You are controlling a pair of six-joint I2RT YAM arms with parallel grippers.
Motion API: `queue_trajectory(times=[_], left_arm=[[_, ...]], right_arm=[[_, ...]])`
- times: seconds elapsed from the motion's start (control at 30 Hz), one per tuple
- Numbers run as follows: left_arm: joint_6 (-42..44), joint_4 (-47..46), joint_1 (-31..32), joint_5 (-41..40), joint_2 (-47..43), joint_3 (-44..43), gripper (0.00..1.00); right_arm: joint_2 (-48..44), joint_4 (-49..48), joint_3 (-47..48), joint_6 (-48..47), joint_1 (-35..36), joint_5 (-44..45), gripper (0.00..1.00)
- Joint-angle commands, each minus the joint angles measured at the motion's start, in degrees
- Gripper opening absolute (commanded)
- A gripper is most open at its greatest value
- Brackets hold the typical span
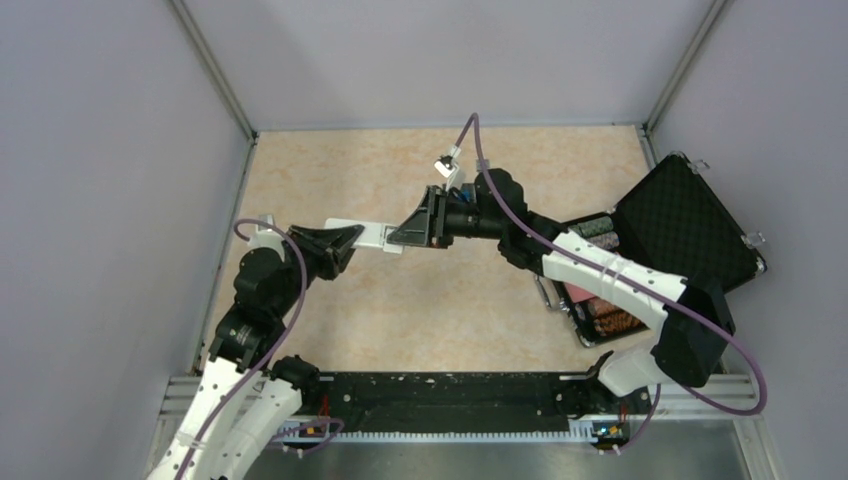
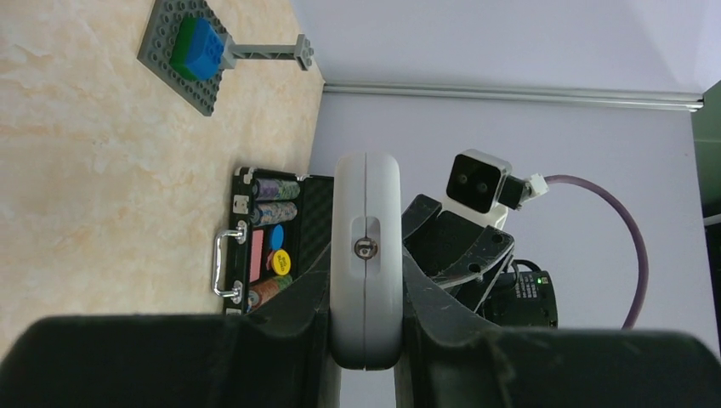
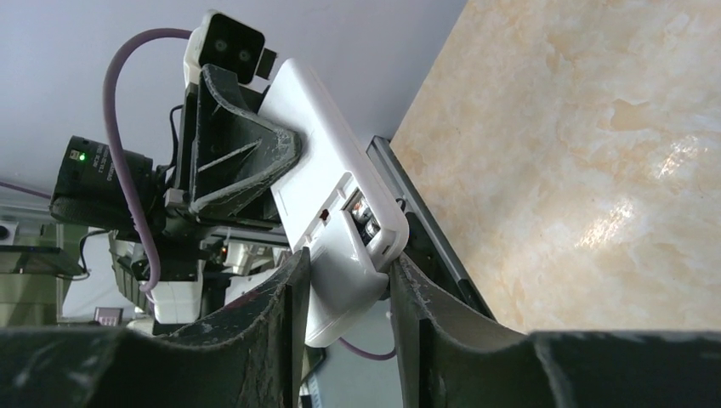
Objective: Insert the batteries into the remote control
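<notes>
**Top view.** Both arms reach over the table [image 1: 450, 320]. My left claw [image 1: 350, 240] is clamped on one end of the remote control [image 1: 375, 237], which hangs in the air between my two claws, off the table surface. My right claw [image 1: 405, 235] meets the opposite end.

**Right wrist view.** The jaws stand narrow, one on either side of the remote's end. A white cover [image 3: 340, 272] sits askew over the compartment there. Whether my fingers press it or only flank it I cannot tell. In the gap beside the cover, the batteries [image 3: 364, 217] show as small dark ends inside the body.

**Left wrist view.** The remote is seen end-on, pinched between my fingers [image 2: 298, 297]. Behind it an open black case [image 2: 316, 208] of poker chips lies on the table. Further off is a grey plate [image 2: 204, 92] carrying a blue block [image 2: 204, 51]
</notes>
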State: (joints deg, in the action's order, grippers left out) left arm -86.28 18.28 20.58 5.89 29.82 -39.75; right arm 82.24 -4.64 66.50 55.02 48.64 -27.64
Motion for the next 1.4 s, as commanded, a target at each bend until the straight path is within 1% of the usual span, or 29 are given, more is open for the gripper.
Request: queue_trajectory(times=[0.0, 0.1, 0.27, 0.37, 0.53, 0.67, 0.77, 0.9, 0.93, 1.0, 1.13, 1.17, 1.23, 1.27, 1.37], left_arm=[[1.5, -1.4, 1.4, 12.2, 1.2, -2.8, 0.0], [0.5, -2.2, 1.4, 11.2, 0.6, -1.9, 0.0], [-2.8, -5.7, 1.5, 10.2, -0.4, 0.9, 0.0], [-3.3, -4.7, 1.4, 8.9, -1.1, 1.3, 0.0], [-3.8, -3.1, 1.4, 8.1, -1.1, 1.2, 0.0], [-4.2, -2.7, 1.4, 7.5, -1.1, 2.2, 0.0], [-1.5, -1.6, 1.4, 5.4, -0.9, 2.8, 0.0], [6.3, 2.7, 1.4, -0.6, -1.2, 4.1, 0.0], [9.1, 2.6, 1.5, -1.9, -1.6, 4.9, 0.0], [11.2, 3.3, 1.4, -3.5, -2.9, 7.1, 0.0], [18.8, -5.9, 1.5, -0.6, -4.0, 14.2, 0.0], [21.0, -9.4, 1.5, 1.2, -3.5, 16.5, 0.0], [21.9, -12.2, 1.4, 4.3, -1.2, 18.4, 0.0], [23.1, -15.3, 1.4, 7.2, 0.3, 19.1, 0.0], [26.7, -14.5, 1.5, 10.5, 5.8, 17.9, 0.0]], right_arm=[[1.2, -5.1, 1.0, -1.3, 0.4, -2.0, 0.4], [1.3, -5.8, -0.1, 3.4, 0.0, -2.4, 0.47], [2.4, -7.7, -1.0, 11.3, -0.2, -4.2, 0.47], [2.3, -7.0, -0.6, 12.6, -0.2, -4.0, 0.47], [1.0, -2.9, 0.4, 11.9, -0.6, -2.9, 0.53], [0.9, -2.4, 0.5, 12.9, -1.0, -3.2, 0.53], [1.0, 0.7, 0.9, 10.3, -1.5, -0.9, 0.53], [-1.5, 4.4, -1.4, 6.4, -4.5, 3.4, 0.54], [-2.4, 6.4, -2.0, 5.1, -5.3, 4.6, 0.54], [-4.4, 11.1, -2.2, 0.8, -6.4, 8.0, 0.54], [-5.8, 21.2, -2.3, -10.2, -6.6, 14.8, 0.54], [-5.9, 23.0, -3.1, -12.2, -6.6, 15.4, 0.54], [-6.1, 24.9, -5.4, -16.2, -6.6, 15.7, 0.54], [-6.2, 26.0, -6.5, -18.1, -6.6, 15.6, 0.54], [-5.5, 29.9, -9.0, -24.1, -6.5, 14.1, 0.54]])
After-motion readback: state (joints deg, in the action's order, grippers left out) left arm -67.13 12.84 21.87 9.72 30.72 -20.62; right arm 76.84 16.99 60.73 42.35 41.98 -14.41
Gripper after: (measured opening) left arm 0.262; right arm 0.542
